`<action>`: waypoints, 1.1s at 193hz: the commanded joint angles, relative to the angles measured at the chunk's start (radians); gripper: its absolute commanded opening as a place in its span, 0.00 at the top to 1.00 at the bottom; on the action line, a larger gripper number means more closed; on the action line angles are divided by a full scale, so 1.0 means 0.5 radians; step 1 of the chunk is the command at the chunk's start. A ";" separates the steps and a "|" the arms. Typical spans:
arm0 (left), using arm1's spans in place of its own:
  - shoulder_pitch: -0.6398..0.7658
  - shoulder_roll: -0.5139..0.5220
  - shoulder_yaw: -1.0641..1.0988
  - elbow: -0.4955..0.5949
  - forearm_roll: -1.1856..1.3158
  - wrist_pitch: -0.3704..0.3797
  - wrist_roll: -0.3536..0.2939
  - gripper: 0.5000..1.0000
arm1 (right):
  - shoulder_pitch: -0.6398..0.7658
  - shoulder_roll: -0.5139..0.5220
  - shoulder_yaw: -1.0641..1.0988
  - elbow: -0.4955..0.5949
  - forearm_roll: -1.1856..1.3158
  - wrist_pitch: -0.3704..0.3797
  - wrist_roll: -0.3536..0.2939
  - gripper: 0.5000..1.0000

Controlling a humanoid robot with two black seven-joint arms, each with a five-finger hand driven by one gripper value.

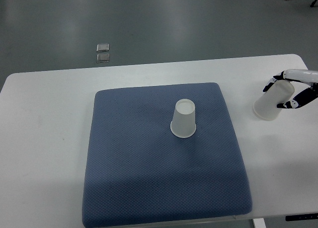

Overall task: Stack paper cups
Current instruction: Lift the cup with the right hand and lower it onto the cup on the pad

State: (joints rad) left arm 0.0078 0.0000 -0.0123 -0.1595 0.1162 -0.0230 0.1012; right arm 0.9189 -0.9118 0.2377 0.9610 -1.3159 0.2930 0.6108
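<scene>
Two translucent white paper cups are in play. One upside-down translucent white paper cup (183, 119) stands on the blue textured fabric mat (129, 178), a little above its middle and toward the right. The second translucent white paper cup (273, 103) is off the mat, over the white table (44, 138) near its right edge, tilted with its open mouth down and to the left, gripped around its base end by the right hand (293, 91), whose dark-tipped fingers (289, 104) wrap it. Carrying seems the step in hand. Next, this cup must travel left over the mat, turn fully mouth-down, line up above the standing cup and lower onto it. No left arm shows.
</scene>
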 commanded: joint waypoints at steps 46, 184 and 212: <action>0.000 0.000 0.000 0.000 -0.002 0.000 0.000 0.00 | 0.469 -0.045 -0.003 0.333 0.288 0.359 -0.049 0.90; 0.000 0.000 0.000 0.000 0.001 0.000 0.000 0.00 | 0.534 0.406 -0.012 0.591 0.291 0.291 -0.540 0.90; 0.000 0.000 0.000 0.000 -0.002 0.000 0.000 0.00 | 0.528 0.446 -0.018 0.563 0.285 0.291 -0.559 0.89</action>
State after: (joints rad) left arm 0.0076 0.0000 -0.0123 -0.1595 0.1165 -0.0230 0.1014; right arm 1.1846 -0.7069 0.2328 1.2503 -1.1710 0.4392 0.3361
